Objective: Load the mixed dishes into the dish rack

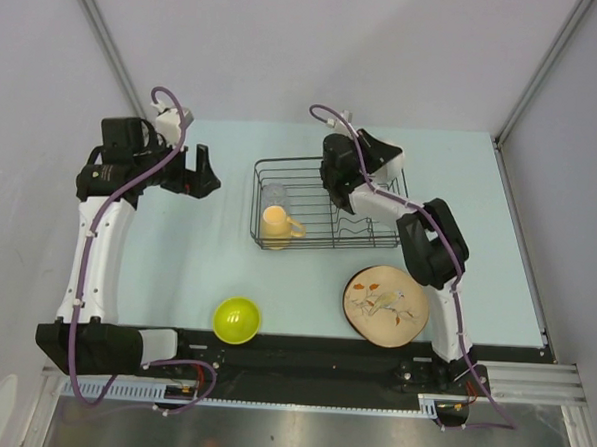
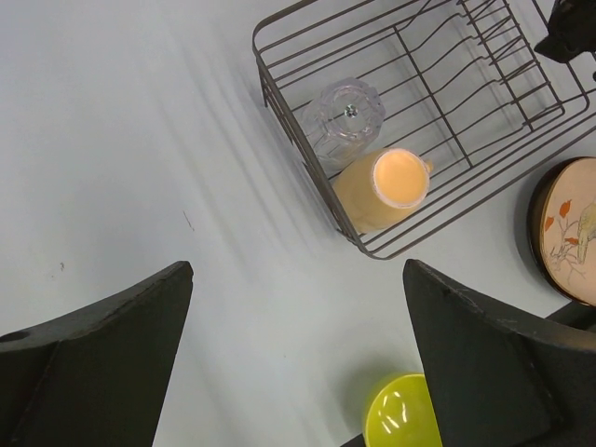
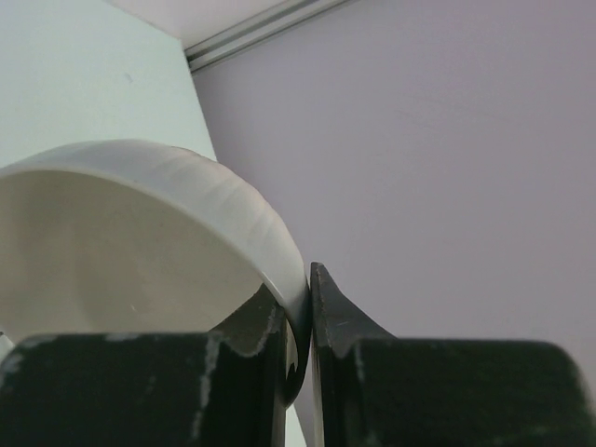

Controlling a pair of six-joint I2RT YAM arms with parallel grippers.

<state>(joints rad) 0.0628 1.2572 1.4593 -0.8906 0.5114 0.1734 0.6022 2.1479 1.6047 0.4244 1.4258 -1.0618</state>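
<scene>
Lime-green bowl (image 1: 236, 318) at table's near edge. Left gripper (image 1: 206, 172) left of dish rack (image 1: 256, 201), jaws spread, empty. Clear glass (image 1: 275, 195) and yellow-orange mug (image 1: 277, 222) in rack's left end. Right gripper (image 3: 298, 307), over rack, pinches small white bowl (image 3: 121, 242) by rim. Leaf plate (image 1: 385, 304) near-right of rack.

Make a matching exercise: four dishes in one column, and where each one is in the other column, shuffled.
1. yellow-orange mug
2. lime-green bowl
3. leaf-pattern plate
4. small white bowl

A. pinched by the right fingers
B. on the table, nearer the right arm's base
C. inside the dish rack
D. on the table, nearer the left arm's base

Pairs: 1-C, 2-D, 3-B, 4-A
</scene>
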